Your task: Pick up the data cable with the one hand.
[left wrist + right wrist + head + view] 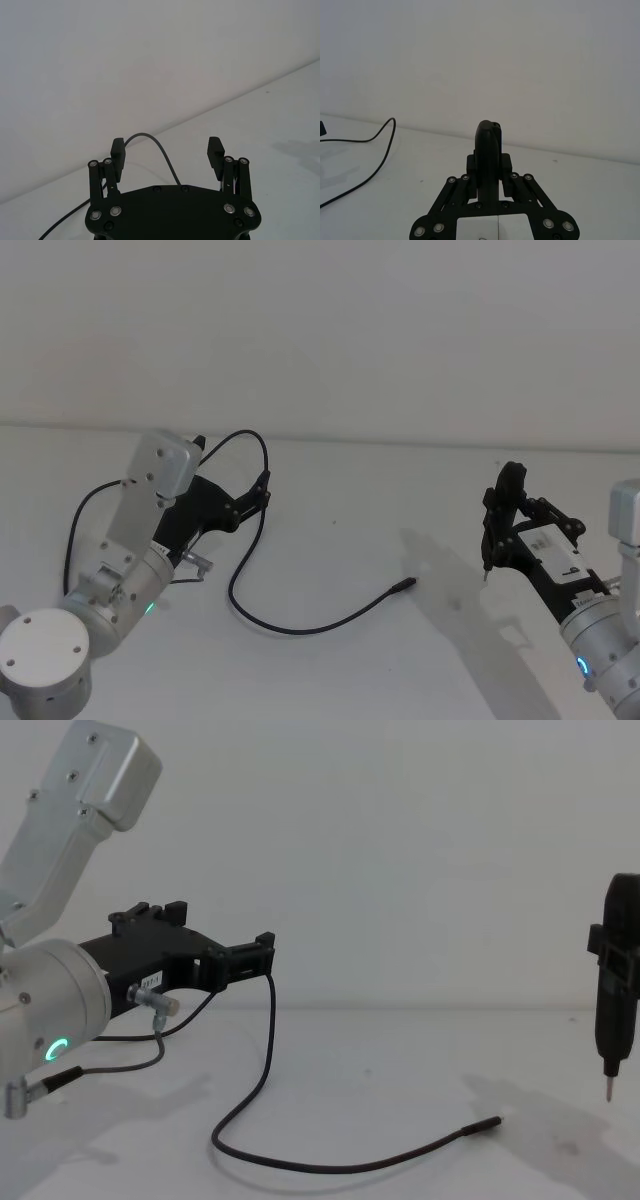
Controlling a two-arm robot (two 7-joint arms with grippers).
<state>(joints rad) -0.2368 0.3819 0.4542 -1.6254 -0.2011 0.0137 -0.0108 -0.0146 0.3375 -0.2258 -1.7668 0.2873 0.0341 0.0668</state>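
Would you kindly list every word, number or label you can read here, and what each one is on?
"297-1": small white label on the left tool's side, just readable in the chest view.
White label on the right tool, which clamps a black pen: dark mark, too small to read.
No other text.

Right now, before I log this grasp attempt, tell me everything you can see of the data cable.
The data cable is a thin black flexible cord, matte like rubber. Its slim plug lies on the white table. The cord curves back along the table, then rises off the surface to arch beyond the open left gripper.
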